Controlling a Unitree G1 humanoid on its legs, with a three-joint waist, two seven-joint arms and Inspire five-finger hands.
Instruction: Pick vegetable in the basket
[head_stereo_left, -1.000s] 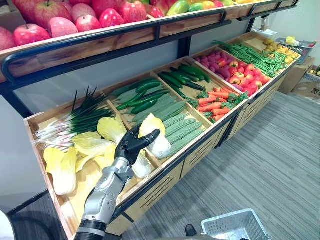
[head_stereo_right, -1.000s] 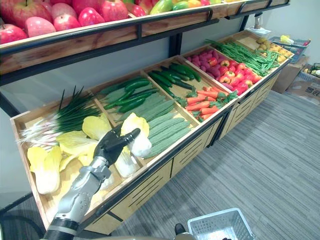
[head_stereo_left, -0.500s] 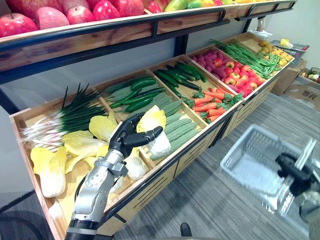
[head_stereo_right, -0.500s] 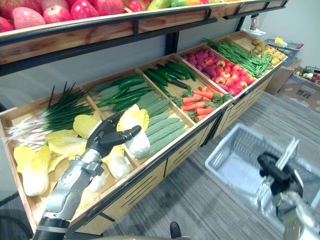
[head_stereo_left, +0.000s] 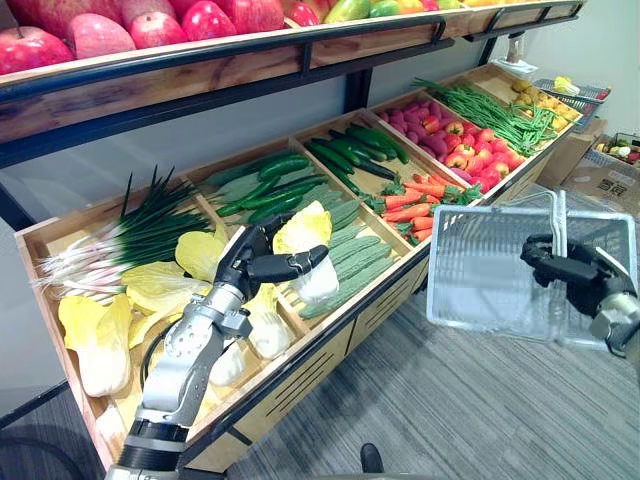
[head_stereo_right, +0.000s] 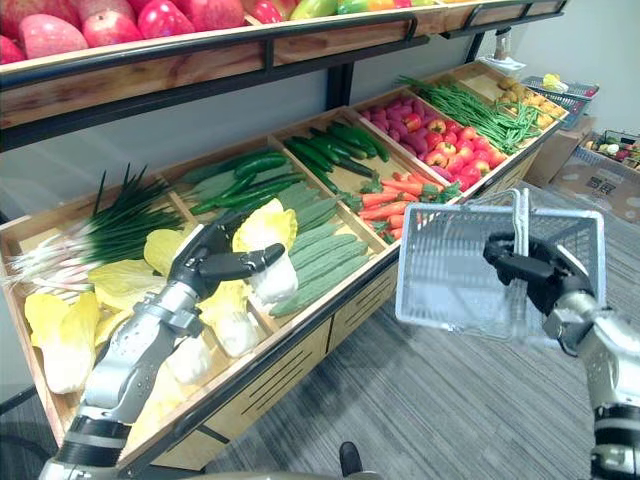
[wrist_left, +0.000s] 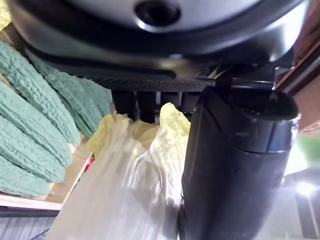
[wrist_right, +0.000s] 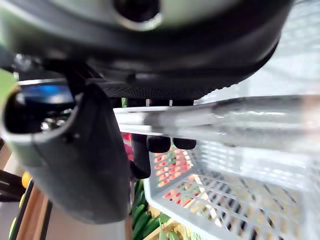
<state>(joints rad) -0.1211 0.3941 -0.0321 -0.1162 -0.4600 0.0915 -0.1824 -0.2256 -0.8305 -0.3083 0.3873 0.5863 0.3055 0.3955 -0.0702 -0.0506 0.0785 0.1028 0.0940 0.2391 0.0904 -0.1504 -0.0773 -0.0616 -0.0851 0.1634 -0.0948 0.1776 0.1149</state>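
Two tiers make up the wooden produce stand (head_stereo_left: 330, 350), and the lower one is split into compartments of vegetables. Next in bulk is the light grey plastic basket (head_stereo_left: 485, 270), which hangs in the air in front of the stand's rim, well apart from the cabbage compartment; the right robot hand (head_stereo_left: 560, 270) has its fingers curled round the basket's handle (wrist_right: 225, 120). The task's vegetable is a pale napa cabbage (head_stereo_left: 308, 240), at the divider between its own compartment and the bitter gourds (head_stereo_left: 355, 262). The left robot hand (head_stereo_left: 248, 268) is wrapped round it, thumb across the front and fingers behind. I judge the cabbage light for its bulk but soft: the frilled yellow leaves would crush or tear under a hard squeeze, and the smooth white ribs look slippery. The firm lower stalk seems the better place to grip, with a broad wrap and not a pinch. Whether it is clear of the other cabbages (head_stereo_left: 265, 330) beneath it I cannot tell
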